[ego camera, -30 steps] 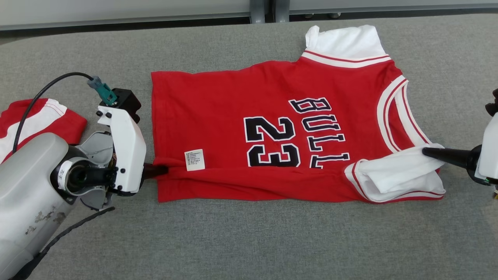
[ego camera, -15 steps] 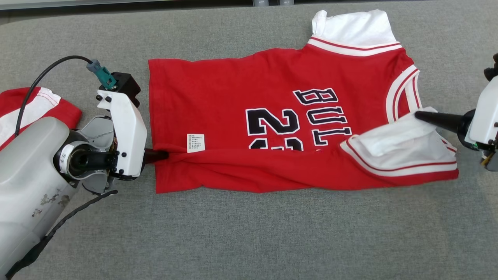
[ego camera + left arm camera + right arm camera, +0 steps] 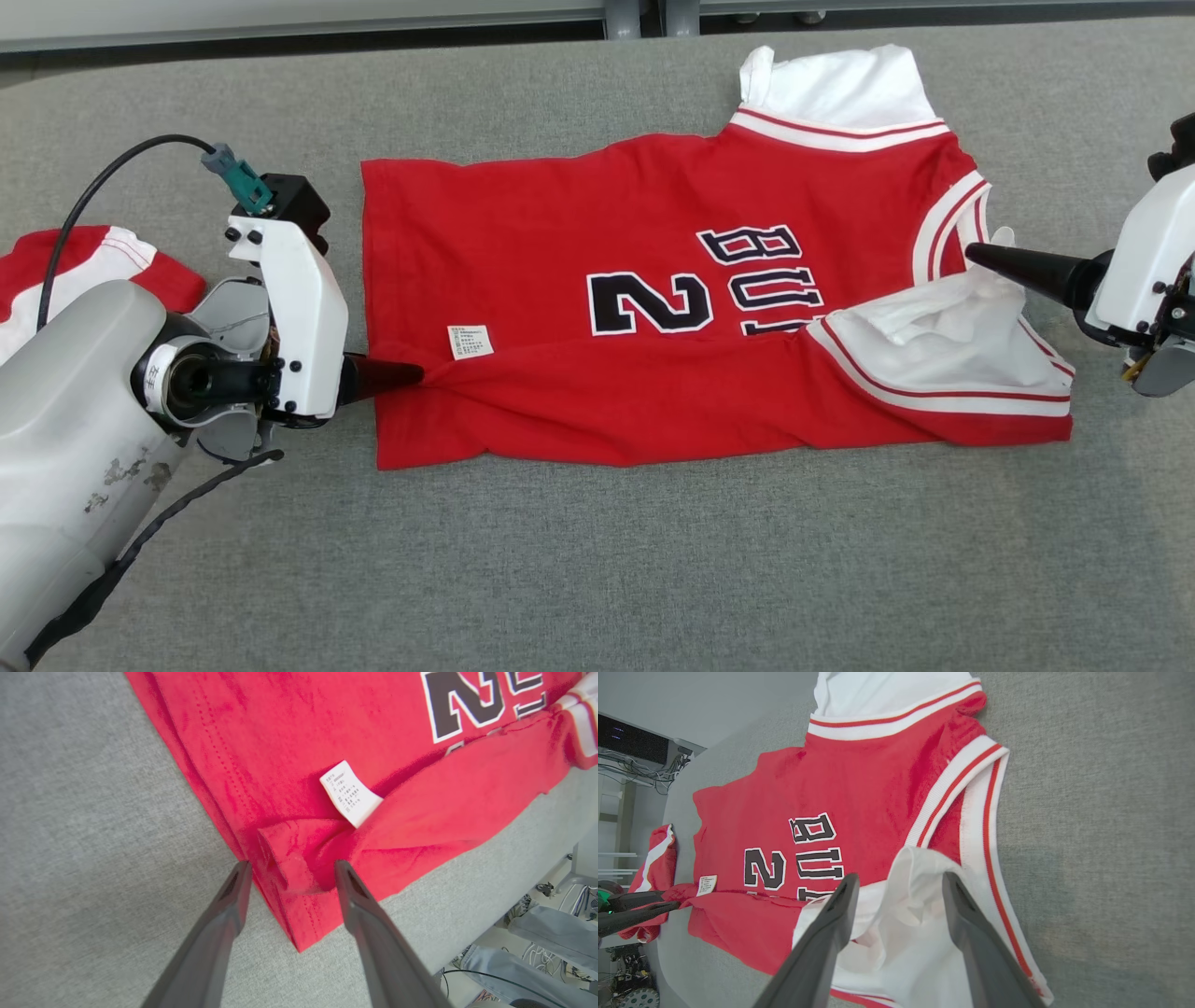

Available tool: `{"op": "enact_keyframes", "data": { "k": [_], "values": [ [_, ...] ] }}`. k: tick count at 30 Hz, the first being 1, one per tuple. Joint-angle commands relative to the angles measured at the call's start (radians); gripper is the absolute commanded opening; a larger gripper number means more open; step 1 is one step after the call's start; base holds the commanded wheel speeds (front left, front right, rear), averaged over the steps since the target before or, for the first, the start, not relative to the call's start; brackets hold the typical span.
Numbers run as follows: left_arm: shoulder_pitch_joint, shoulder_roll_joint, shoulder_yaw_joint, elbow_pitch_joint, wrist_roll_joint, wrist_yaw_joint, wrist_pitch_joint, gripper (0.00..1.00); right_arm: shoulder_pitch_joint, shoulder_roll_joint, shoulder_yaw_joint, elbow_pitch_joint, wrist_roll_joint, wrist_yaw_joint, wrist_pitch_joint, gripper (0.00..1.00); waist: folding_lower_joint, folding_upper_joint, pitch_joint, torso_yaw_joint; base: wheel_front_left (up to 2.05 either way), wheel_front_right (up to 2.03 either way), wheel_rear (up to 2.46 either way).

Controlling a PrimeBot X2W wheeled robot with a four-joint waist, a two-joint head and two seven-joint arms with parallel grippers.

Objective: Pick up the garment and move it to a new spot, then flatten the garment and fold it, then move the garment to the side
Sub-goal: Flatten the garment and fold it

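Note:
The garment (image 3: pixel 597 224) is a red jersey with white sleeves and dark lettering, lying flat on the grey table (image 3: pixel 597 560). Its near half is folded up over the lower part of the number. My left gripper (image 3: pixel 413 373) is at the hem end of the fold. In the left wrist view its fingers (image 3: pixel 293 865) stand open, with a ridge of the garment's red hem (image 3: pixel 289 858) loose between them. My right gripper (image 3: pixel 976 250) is at the sleeve end. It is open (image 3: pixel 901 876), above the crumpled white sleeve (image 3: pixel 915 891).
Another red and white piece of clothing (image 3: pixel 103 261) lies at the far left beside my left arm. The table's far edge runs along the top of the head view. A person's legs (image 3: pixel 551 933) show beyond the table edge in the left wrist view.
Both grippers have gone from shut on the folded edge to open, letting it go. The fold has moved further up over the number. The head camera shifted slightly.

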Motion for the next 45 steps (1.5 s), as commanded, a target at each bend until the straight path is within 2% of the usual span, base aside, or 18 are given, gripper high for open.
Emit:
{"op": "enact_keyframes", "data": {
  "k": [1, 6, 7, 10, 13, 16, 19, 20, 23, 28, 32, 36, 39, 45],
  "values": [
    [0.007, 0.003, 0.006, 0.006, -0.004, -0.004, -0.003, 1.00, 0.016, 0.007, -0.003, -0.001, -0.009, 0.000, -0.020, 1.00, 0.0000, 0.0000, -0.016, -0.001, 0.00, 0.00, 0.00],
    [0.027, 0.015, 0.025, 0.008, -0.019, -0.011, -0.031, 1.00, 0.046, 0.011, -0.021, -0.026, -0.032, 0.000, -0.116, 1.00, 0.0000, 0.0000, -0.069, -0.004, 0.00, 0.00, 0.00],
    [0.037, 0.026, 0.035, 0.004, -0.009, -0.015, -0.066, 1.00, 0.065, 0.011, -0.038, -0.045, -0.051, 0.000, -0.183, 1.00, 0.0000, 0.0000, -0.093, -0.006, 0.00, 0.00, 0.00],
    [0.065, 0.042, 0.046, -0.011, 0.017, -0.025, -0.142, 1.00, 0.100, 0.009, -0.053, -0.078, -0.086, 0.000, -0.278, 1.00, 0.0000, 0.0000, -0.129, -0.009, 0.00, 0.00, 0.00],
    [0.089, 0.064, 0.061, -0.031, 0.086, -0.028, -0.286, 1.00, 0.140, 0.002, -0.069, -0.093, -0.141, 0.000, -0.406, 1.00, 0.0000, 0.0000, -0.163, -0.010, 0.00, 0.00, 0.00],
    [0.142, 0.075, 0.067, -0.051, 0.166, -0.012, -0.458, 1.00, 0.188, 0.004, -0.085, -0.106, -0.189, 0.000, -0.545, 1.00, 0.0000, 0.0000, -0.188, -0.009, 0.00, 0.00, 0.00],
    [0.192, 0.085, 0.092, -0.077, 0.228, 0.038, -0.626, 1.00, 0.234, -0.008, -0.105, -0.100, -0.240, 0.000, -0.637, 1.00, 0.0000, 0.0000, -0.202, -0.007, 0.00, 0.00, 0.00],
    [0.192, 0.085, 0.092, -0.077, 0.228, 0.038, -0.626, 1.00, 0.234, -0.008, -0.105, -0.100, -0.240, 0.000, -0.637, 1.00, 0.0000, 0.0000, -0.202, -0.007, 0.00, 0.00, 0.00],
    [0.263, 0.079, 0.110, -0.114, 0.277, 0.103, -0.776, 1.00, 0.282, -0.009, -0.159, -0.079, -0.298, 0.000, -0.661, 1.00, 0.0000, 0.0000, -0.208, -0.006, 0.00, 0.00, 0.00],
    [0.387, 0.044, 0.137, -0.183, 0.328, 0.229, -0.985, 1.00, 0.425, 0.046, -0.385, -0.040, -0.438, 0.000, -0.661, 1.00, 0.0000, 0.0000, -0.206, -0.007, 0.00, 0.00, 0.00],
    [0.481, 0.007, 0.137, -0.222, 0.332, 0.295, -1.071, 1.00, 0.549, 0.107, -0.508, -0.027, -0.530, 0.000, -0.662, 1.00, 0.0000, 0.0000, -0.201, -0.012, 0.00, 0.00, 0.00],
    [0.544, -0.017, 0.128, -0.240, 0.327, 0.334, -1.096, 1.00, 0.638, 0.157, -0.565, -0.004, -0.582, 0.000, -0.662, 1.00, 0.0000, 0.0000, -0.194, -0.014, 0.00, 0.00, 0.00],
    [0.562, -0.020, 0.119, -0.229, 0.335, 0.351, -1.097, 1.00, 0.664, 0.180, -0.555, 0.035, -0.604, 0.000, -0.650, 1.00, 0.0000, 0.0000, -0.190, -0.014, 0.00, 0.00, 0.00],
    [0.536, -0.042, 0.101, -0.204, 0.331, 0.338, -1.071, 1.00, 0.639, 0.233, -0.530, 0.121, -0.595, 0.000, -0.578, 1.00, 0.0000, 0.0000, -0.167, -0.004, 0.00, 0.00, 0.00]
  ]
}}
